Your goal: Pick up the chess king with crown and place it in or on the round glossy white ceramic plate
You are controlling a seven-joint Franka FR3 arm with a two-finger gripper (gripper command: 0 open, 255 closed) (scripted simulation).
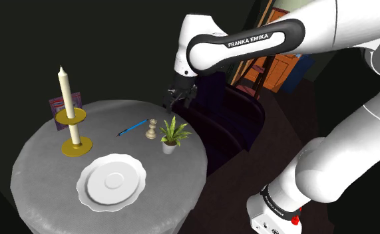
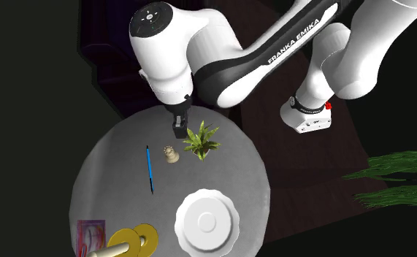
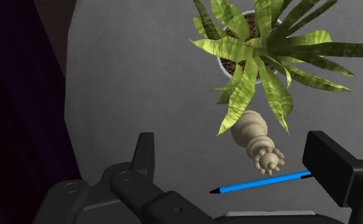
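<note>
Hovering near the surface (image 3: 142,76) rim, your tool (image 3: 234,147) is gaping empty; the plant (image 3: 262,57) is partly covering the king (image 3: 259,143).

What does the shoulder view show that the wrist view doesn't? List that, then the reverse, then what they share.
Shoulder, not wrist: the candle in its yellow holder, a purple picture behind it, and the white arm. Wrist, not shoulder: the gap between the open gripper fingers, with nothing held, and the soil in the potted plant. Both: the chess king, the blue pen, the potted plant and the grey table.
</note>
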